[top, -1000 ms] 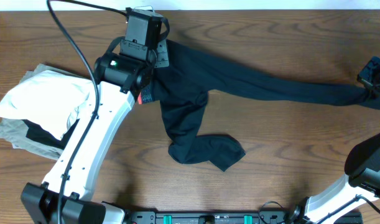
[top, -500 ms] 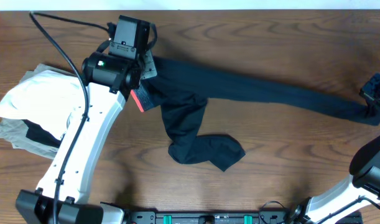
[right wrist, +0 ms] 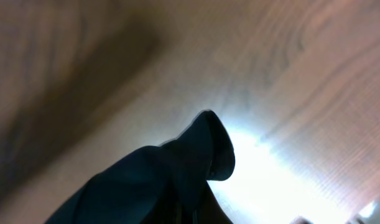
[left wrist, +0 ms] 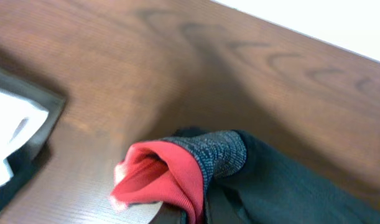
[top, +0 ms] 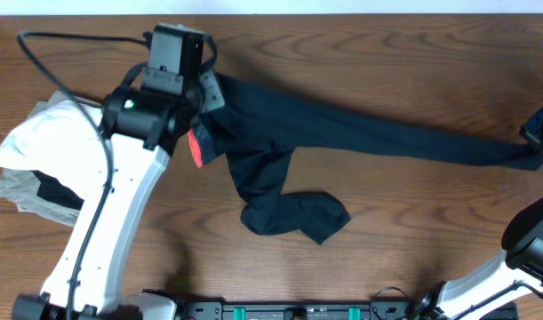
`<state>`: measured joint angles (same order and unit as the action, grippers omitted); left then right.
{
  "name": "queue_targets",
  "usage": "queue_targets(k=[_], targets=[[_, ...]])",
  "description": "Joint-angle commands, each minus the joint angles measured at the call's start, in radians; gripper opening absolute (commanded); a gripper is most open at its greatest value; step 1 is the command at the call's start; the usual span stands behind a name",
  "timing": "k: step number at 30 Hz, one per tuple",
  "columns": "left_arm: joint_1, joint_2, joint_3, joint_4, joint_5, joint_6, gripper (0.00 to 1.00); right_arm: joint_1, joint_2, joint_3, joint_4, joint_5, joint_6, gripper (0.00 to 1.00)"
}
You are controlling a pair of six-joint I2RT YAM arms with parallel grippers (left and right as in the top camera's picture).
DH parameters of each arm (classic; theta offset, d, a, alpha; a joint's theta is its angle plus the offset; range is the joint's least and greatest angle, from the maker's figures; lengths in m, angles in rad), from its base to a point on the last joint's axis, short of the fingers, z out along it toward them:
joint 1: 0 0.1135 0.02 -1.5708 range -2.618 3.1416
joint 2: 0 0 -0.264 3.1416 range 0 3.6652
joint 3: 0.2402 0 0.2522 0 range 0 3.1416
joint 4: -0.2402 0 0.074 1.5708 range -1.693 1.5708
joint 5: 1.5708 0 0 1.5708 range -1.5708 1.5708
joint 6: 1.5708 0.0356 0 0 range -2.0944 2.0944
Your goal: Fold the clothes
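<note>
The black trousers (top: pixel 342 129) lie across the far half of the bench (top: pixel 387 53), drawn out between the two arms. The left pincer (top: pixel 207 96) is clenched on the waist end at the far left. Its fingers are mostly hidden under the wrist in the overhead view, and the left wrist view shows the cloth bunched at its lower edge. There the waistband (left wrist: pixel 183 171) is turned over on itself, red on the inside and speckled grey on the outside, with black fabric trailing off to the right.

From the waist one leg runs in a long, narrowing band to the right edge of the bench. The right pincer (top: pixel 539 135) is clamped on its cuff. In the right wrist view the cuff shows as a dark rounded fold of cloth against blurred wood, and the fingers themselves cannot be made out.

The other leg (top: pixel 293 213) drops from the waist toward the near side. It bends back and ends in a flat strip near the middle of the bench.

At the left edge, apart from the trousers, a white shirt (top: pixel 58 142) sits on top of a khaki garment (top: pixel 9 188). The left arm passes just beside them.
</note>
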<state>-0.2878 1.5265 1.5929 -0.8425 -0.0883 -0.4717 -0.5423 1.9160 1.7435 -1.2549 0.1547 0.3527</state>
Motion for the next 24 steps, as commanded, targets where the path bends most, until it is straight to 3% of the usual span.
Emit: queue_targets(k=[1, 7, 8, 9, 11, 13, 15, 16, 17, 20, 24], targets=[[0.008, 0.075, 0.014, 0.077, -0.009, 0.003, 0.06, 0.027, 0.001, -0.015, 0.050, -0.009, 0.013, 0.01], [0.013, 0.267, 0.014, 0.366, -0.009, 0.103, 0.06, 0.060, 0.005, -0.140, 0.310, -0.080, 0.013, 0.01], [0.013, 0.302, 0.014, 0.409, -0.009, 0.117, 0.07, 0.063, 0.010, -0.166, 0.362, -0.098, 0.013, 0.06], [0.013, 0.347, 0.014, 0.464, -0.009, 0.136, 0.16, 0.066, 0.016, -0.198, 0.431, -0.120, 0.013, 0.11], [0.013, 0.417, 0.014, 0.558, -0.009, 0.184, 0.17, 0.069, 0.026, -0.246, 0.552, -0.148, 0.013, 0.17], [0.022, 0.468, 0.014, 0.644, -0.009, 0.209, 0.17, 0.065, 0.027, -0.263, 0.622, -0.184, 0.013, 0.30], [0.034, 0.495, 0.014, 0.704, -0.009, 0.209, 0.30, 0.064, 0.027, -0.260, 0.656, -0.229, 0.010, 0.39], [0.043, 0.500, 0.014, 0.722, -0.009, 0.209, 0.43, 0.064, 0.027, -0.252, 0.663, -0.257, 0.003, 0.46], [0.050, 0.500, 0.015, 0.730, -0.009, 0.208, 0.51, 0.064, 0.027, -0.245, 0.662, -0.272, -0.002, 0.49], [0.069, 0.473, 0.019, 0.683, -0.008, 0.209, 0.57, 0.064, 0.025, -0.230, 0.620, -0.304, -0.002, 0.54], [0.075, 0.390, 0.019, 0.479, 0.000, 0.209, 0.58, 0.069, 0.023, -0.230, 0.514, -0.359, -0.042, 0.55]])
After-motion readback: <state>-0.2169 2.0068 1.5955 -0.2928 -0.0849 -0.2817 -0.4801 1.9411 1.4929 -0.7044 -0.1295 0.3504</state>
